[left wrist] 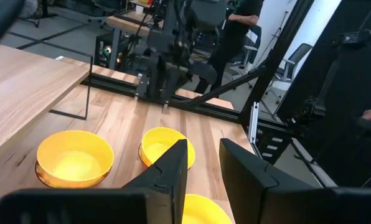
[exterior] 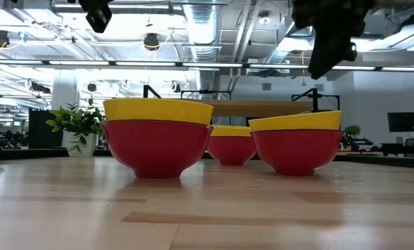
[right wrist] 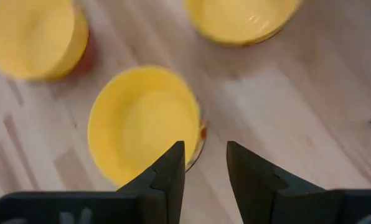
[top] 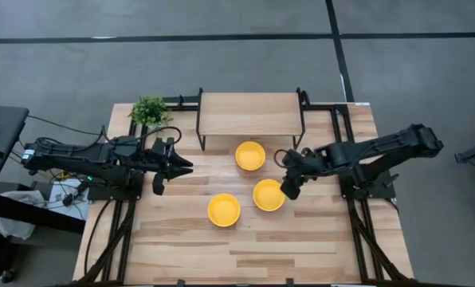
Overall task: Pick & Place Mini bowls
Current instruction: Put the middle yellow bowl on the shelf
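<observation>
Wooden slat table (top: 182, 239) fills the high view, standing on grey floor. Three yellow mini bowls rest on it: rear bowl (top: 250, 155) near a low wooden shelf (top: 249, 113), middle bowl (top: 268, 194), front bowl (top: 223, 210). A small potted plant (top: 149, 110) stands at the table's rear left corner. The left gripper (top: 172, 166) hovers left of the bowls, well apart from them. The right gripper (top: 290, 185) hovers over the right rim of the middle bowl, not touching it.

Low view: the yellow bowls sit nested inside red bowls, front bowl (exterior: 157, 137), rear bowl (exterior: 230, 144), middle bowl (exterior: 295, 142), all upright on the table. The plant (exterior: 78, 127) stands behind them at left. An industrial ceiling with lights fills the background.

Left wrist view: the left gripper (left wrist: 202, 169) has its fingers parted and empty. Two bowls lie beyond; the third peeks below. A person (left wrist: 235, 28) stands past the table.

Right wrist view: the right gripper (right wrist: 205, 165) is released, fingers parted over the middle bowl's (right wrist: 143, 122) rim, gripping nothing.
</observation>
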Tool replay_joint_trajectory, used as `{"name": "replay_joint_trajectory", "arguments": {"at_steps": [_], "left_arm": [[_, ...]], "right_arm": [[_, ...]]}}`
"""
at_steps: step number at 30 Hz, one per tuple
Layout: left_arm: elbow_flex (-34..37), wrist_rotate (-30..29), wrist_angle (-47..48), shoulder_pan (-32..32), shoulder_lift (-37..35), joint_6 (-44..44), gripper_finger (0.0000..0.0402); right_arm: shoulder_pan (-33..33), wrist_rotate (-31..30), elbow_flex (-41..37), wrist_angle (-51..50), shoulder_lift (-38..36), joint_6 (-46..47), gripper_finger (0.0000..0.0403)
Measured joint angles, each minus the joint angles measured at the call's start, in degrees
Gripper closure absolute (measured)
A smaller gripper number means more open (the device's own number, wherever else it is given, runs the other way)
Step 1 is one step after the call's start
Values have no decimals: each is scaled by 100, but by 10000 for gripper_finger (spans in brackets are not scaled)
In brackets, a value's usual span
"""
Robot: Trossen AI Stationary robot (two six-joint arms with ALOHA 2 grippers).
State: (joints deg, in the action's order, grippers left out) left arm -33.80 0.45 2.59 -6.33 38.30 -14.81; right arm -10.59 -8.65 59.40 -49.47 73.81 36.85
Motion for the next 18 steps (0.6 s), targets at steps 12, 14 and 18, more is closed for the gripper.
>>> {"name": "replay_joint_trajectory", "arguments": {"at_steps": [12,14,18], "left_arm": [[2,0,-1,-1,0,-4,309],[4,-1,0,-2,0,-33,309],[4,0,-2,0,0,-44,309]], "right_arm": [[547,1014,0,463,577,253,273],[636,1022,0,473,671,361,273],[699,1021,0,489,865,360,273]]}}
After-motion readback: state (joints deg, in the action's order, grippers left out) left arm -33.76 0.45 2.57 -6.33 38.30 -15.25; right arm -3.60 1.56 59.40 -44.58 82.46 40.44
